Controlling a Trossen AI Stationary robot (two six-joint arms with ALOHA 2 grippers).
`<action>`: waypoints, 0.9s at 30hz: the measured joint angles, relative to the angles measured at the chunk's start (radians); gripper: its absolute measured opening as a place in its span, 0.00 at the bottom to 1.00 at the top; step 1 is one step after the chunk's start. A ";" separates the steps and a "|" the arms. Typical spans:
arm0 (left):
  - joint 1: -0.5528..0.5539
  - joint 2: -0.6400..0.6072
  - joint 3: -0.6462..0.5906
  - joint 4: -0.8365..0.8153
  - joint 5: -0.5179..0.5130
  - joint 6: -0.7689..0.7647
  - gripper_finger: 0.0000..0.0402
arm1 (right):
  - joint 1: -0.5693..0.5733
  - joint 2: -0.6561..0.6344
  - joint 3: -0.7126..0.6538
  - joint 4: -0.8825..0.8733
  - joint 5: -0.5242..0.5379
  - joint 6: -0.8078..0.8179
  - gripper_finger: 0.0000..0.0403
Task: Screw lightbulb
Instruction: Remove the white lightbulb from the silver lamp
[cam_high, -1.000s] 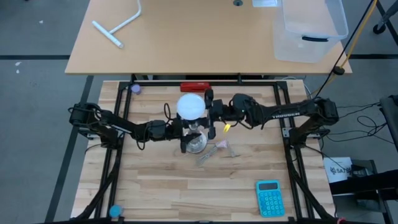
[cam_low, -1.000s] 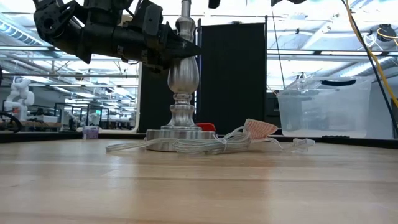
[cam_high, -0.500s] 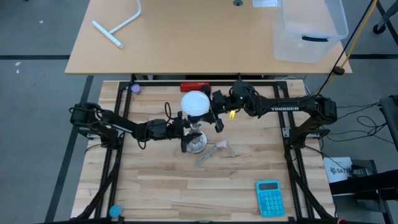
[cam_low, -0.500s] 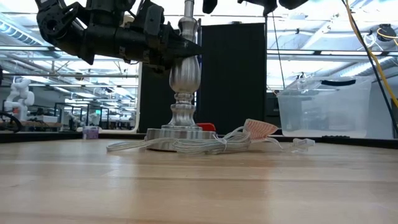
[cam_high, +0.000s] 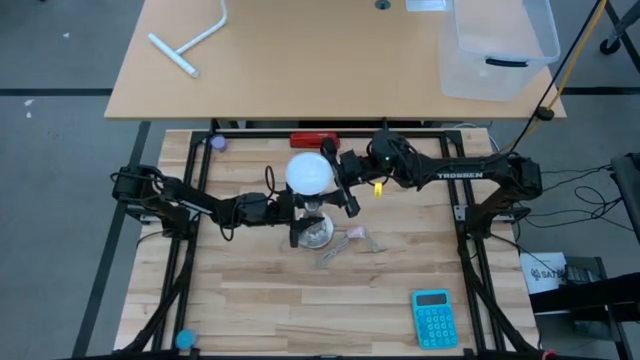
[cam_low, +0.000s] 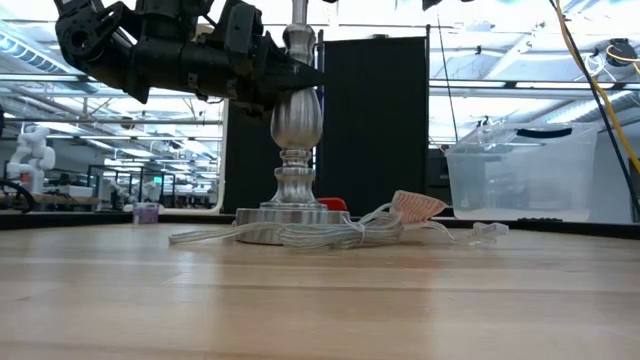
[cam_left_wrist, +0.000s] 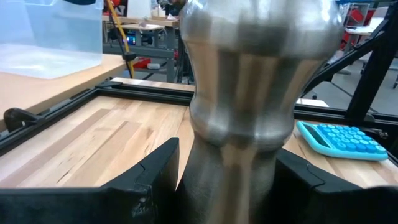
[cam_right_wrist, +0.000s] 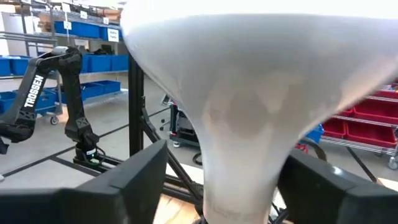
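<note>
The wooden surface (cam_high: 260, 290) carries everything here. The left arm reaches in from the left side, and its gripper (cam_high: 298, 215) has its fingers (cam_left_wrist: 155, 171) closed around the silver stem of the lamp stand (cam_low: 296, 130), which stands upright on its round foot near the middle of the surface. The right arm comes in from the right, higher up; its gripper (cam_high: 337, 178) sits at the lightbulb (cam_high: 309, 172), with one finger (cam_right_wrist: 140, 177) on each side of the bulb's tapering neck and a gap showing on both sides, so the fingers are spread and not pinching. The bulb stands on top of the stand, dome up. A teal calculator (cam_high: 434, 318) lies well apart, toward the right front corner. A coiled pale cord (cam_low: 320, 233) lies against the foot, with a small clear plastic piece (cam_low: 487, 231) just beyond it.
</note>
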 joint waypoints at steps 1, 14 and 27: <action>0.000 0.000 0.000 0.000 -0.001 -0.001 0.47 | 0.000 -0.002 0.005 -0.005 -0.001 -0.001 0.69; -0.001 0.000 0.000 -0.002 -0.008 -0.002 0.47 | -0.005 -0.133 0.009 -0.213 0.105 -0.121 0.79; -0.001 0.000 0.001 -0.003 -0.009 0.001 0.47 | 0.065 -0.175 -0.062 -0.351 0.392 -0.162 0.78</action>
